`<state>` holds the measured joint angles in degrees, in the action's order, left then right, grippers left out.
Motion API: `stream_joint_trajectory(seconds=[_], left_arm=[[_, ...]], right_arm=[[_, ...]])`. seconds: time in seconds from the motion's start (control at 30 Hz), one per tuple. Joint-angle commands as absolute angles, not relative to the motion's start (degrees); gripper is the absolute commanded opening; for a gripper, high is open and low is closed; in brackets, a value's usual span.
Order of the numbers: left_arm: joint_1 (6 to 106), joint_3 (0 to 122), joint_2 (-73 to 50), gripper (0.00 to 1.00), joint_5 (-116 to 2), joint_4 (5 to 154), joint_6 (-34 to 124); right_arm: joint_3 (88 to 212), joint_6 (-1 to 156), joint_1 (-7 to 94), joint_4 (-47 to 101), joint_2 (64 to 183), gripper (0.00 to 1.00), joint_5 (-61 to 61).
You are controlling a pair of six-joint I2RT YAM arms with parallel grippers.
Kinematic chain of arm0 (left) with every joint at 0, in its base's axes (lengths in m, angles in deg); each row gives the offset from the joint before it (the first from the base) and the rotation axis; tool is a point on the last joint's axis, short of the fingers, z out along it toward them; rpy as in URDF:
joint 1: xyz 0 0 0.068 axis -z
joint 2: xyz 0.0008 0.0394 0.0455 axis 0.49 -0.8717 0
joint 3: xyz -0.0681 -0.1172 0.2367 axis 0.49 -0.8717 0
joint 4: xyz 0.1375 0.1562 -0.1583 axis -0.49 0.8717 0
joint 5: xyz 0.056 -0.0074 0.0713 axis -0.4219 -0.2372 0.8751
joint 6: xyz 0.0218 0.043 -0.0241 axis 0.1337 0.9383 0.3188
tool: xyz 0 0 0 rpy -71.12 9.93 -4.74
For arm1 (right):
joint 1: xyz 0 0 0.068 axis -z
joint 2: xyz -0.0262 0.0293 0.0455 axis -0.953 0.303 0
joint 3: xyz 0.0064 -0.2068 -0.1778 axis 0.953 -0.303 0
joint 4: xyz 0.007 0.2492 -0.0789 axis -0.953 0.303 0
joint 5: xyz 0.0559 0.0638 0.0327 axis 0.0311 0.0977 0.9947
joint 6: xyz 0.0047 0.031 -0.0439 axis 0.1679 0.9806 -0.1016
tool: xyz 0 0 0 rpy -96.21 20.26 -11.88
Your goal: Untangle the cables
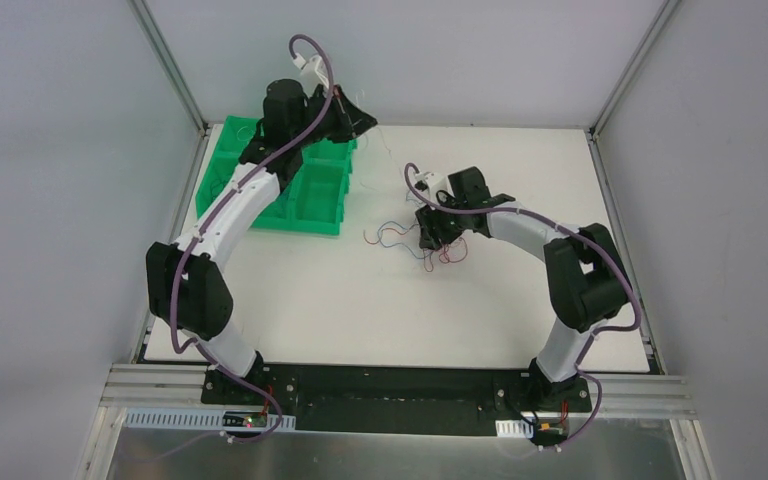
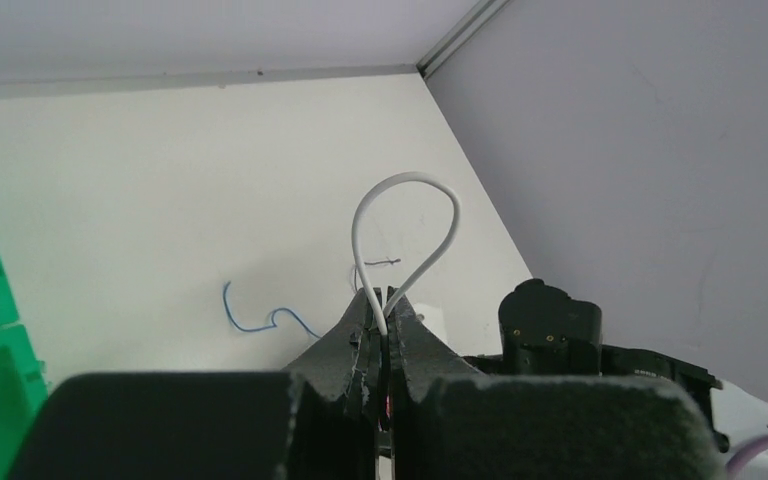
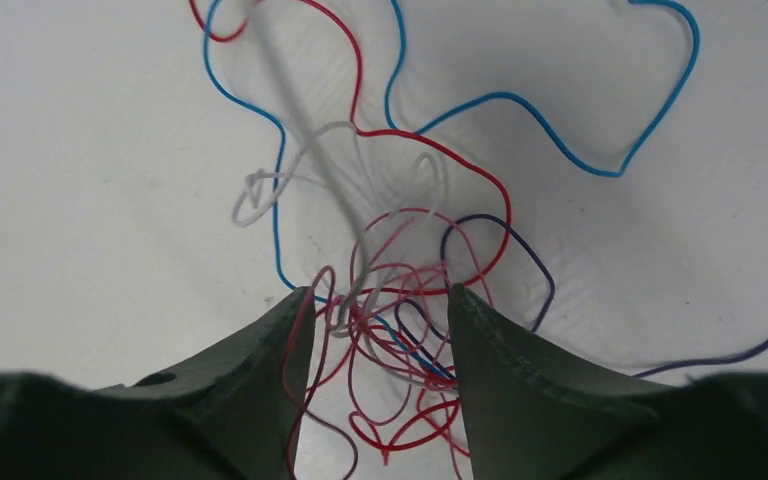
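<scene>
Right hand (image 3: 380, 330) is open, its two dark fingers (image 3: 250, 390) spread to either side of the tangle of thin red, blue, white and dark cables (image 3: 390, 300). Strands of the knot lie in the gap between them; whether either finger touches a strand cannot be told. From the knot a long blue cable (image 3: 560, 138) loops away across the white bench (image 3: 80, 200). A red cable (image 3: 440, 150) arcs over the knot, a white cable (image 3: 310, 150) runs up through the middle beside a small white curl, and a dark purple-black cable (image 3: 540, 270) trails off to one side. In the top view the tangle (image 1: 445, 253) sits a little right of the bench's middle, partly under the right hand (image 1: 430, 235).

Left hand (image 2: 382, 315) is closed on a loop of the tangle's white cable, which rises in a narrow arch from between the pinched fingertips. This hand hangs above the bench near the far edge, just right of the green plastic compartment tray (image 1: 305, 195) that sits by the far left corner. Past it on the bench lie a blue strand (image 2: 235, 325) of the tangle and a short dark strand (image 2: 382, 262), apart from each other.
</scene>
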<state>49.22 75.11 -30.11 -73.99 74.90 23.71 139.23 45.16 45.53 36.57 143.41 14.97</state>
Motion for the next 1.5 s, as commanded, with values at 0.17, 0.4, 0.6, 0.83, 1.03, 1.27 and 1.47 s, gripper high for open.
stream_joint_trajectory(seconds=[0.17, 0.4, 0.6, 0.83, 1.03, 1.27, 1.47], left_arm=[[42.7, 92.6, -23.7, 0.0, -87.8, 74.9, 36.8], [36.8, 103.4, -25.6, 0.0, -84.5, 76.6, 38.2], [29.8, 114.1, -31.9, 0.0, -78.3, 77.6, 38.2], [24.2, 119.2, -36.7, 0.0, -68.8, 77.1, 42.7], [19.0, 133.3, -44.7, 0.0, -64.9, 77.4, 39.7], [17.2, 135.4, -46.3, 0.0, -61.1, 76.1, 42.3], [16.3, 134.1, -45.7, 0.0, -59.1, 74.8, 44.3]], right_arm=[[138.2, 33.0, 46.5, 42.3, 142.5, 0.45, 7.2], [137.1, 31.0, 48.9, 46.5, 142.4, 0.42, 5.7], [136.4, 30.5, 51.7, 49.1, 141.6, 0.42, 5.4], [136.9, 31.9, 52.4, 51.4, 140.4, 0.47, 6.4], [136.7, 31.2, 52.9, 53.2, 140.0, 0.46, 5.5], [137.4, 29.6, 56.6, 55.9, 141.2, 0.0, 5.6], [138.9, 28.4, 59.6, 57.8, 142.5, 0.0, 6.0]])
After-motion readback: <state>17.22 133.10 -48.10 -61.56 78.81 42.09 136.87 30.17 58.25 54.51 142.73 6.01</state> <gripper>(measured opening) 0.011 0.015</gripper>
